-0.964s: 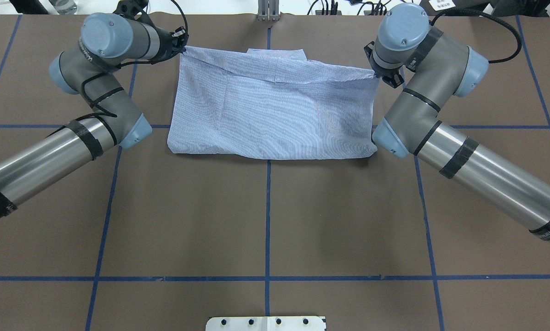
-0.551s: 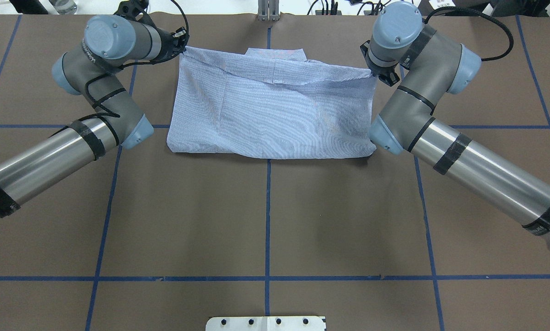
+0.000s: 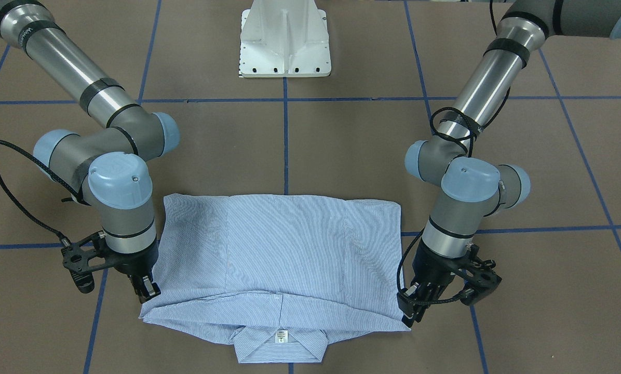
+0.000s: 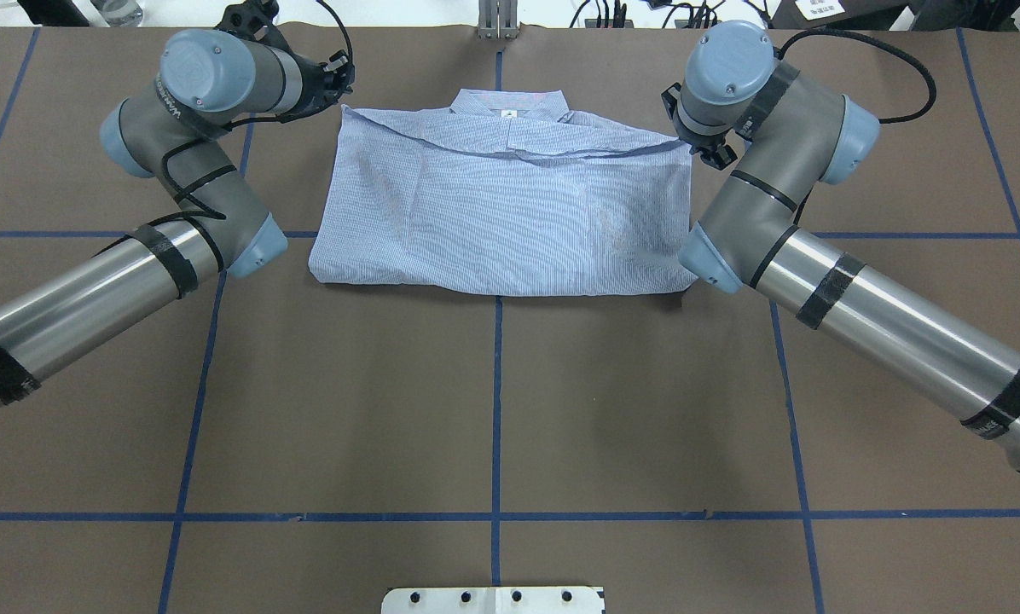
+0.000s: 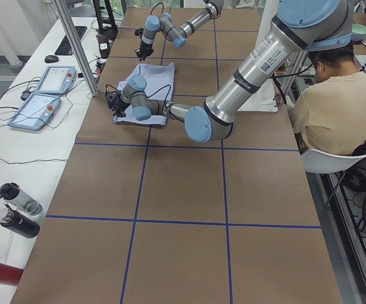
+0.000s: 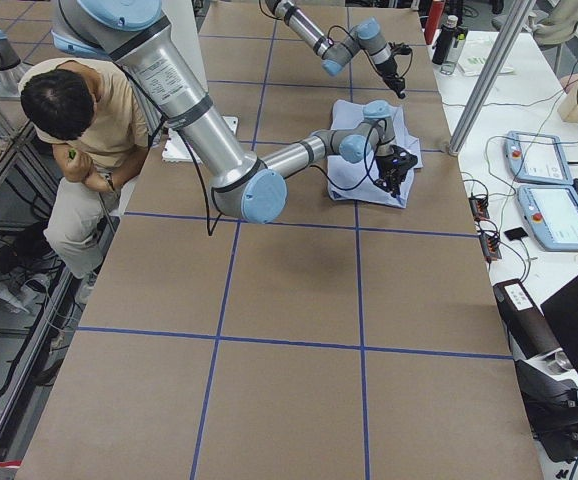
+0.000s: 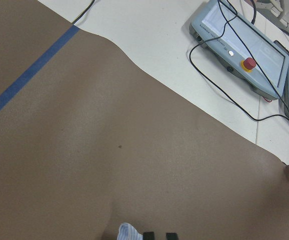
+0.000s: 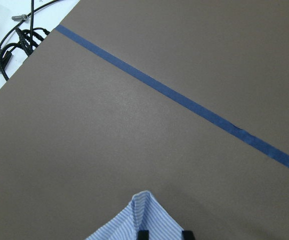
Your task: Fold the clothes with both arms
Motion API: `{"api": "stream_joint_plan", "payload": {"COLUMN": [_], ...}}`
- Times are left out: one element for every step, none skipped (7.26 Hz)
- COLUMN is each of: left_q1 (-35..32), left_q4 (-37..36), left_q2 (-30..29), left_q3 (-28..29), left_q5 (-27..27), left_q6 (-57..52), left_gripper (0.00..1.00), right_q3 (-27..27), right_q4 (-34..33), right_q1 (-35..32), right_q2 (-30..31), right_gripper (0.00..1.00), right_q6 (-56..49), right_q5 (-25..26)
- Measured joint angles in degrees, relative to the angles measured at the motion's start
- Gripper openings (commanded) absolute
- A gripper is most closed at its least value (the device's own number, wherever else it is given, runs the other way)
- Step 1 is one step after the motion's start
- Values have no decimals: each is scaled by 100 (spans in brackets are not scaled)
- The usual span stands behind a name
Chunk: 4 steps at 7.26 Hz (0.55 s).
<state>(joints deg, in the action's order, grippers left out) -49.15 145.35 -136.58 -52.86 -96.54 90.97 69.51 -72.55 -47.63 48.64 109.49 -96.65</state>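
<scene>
The clothes are one striped light blue shirt (image 4: 501, 213) lying folded in half at the far middle of the table. Its hem rests just short of the collar (image 3: 279, 348), and the white neck label (image 3: 279, 337) shows. My left gripper (image 3: 408, 314) stands at the hem's corner. In the left wrist view its tips (image 7: 159, 235) are apart, with bare table between them and the shirt corner (image 7: 128, 232) beside them. My right gripper (image 3: 148, 291) is at the other hem corner. Its tips (image 8: 165, 234) are apart over the cloth (image 8: 134, 217). Both are open.
The white pedestal base (image 3: 285, 41) stands at the robot's side of the table. Two control pendants (image 6: 559, 190) and cables lie on the white bench past the far edge. A seated person (image 5: 335, 107) is beside the table. Bottles (image 5: 18, 209) stand on the bench.
The raised hem has sunk onto the shirt, uncovering the collar and label. The right arm's wrist has shifted a little toward the shirt. Both hem corners now lie slack.
</scene>
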Motion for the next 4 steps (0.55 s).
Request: {"api": "stream_joint_plan", "payload": {"left_q1": [-8,-16,-20,-23], "left_q4": [-6,-13,-24,-40], "left_q2": [22,102,219,314], "left_q3": [-108,-294,-483,-632], "left_q5": [-10,-24,-39,-48], "left_q6": [9,14,16,17], "left_gripper": [66,67,67,67], "right_q3": [167,609,1237,1905], "right_q4": [40,84,106,114], "right_q1": [13,97,286,562], "right_q2": [60,322,764,1290], "right_gripper": [100,100,100,100], "right_q6": [21,37,65,110], "right_q5": [-10,-16,-10,40]}}
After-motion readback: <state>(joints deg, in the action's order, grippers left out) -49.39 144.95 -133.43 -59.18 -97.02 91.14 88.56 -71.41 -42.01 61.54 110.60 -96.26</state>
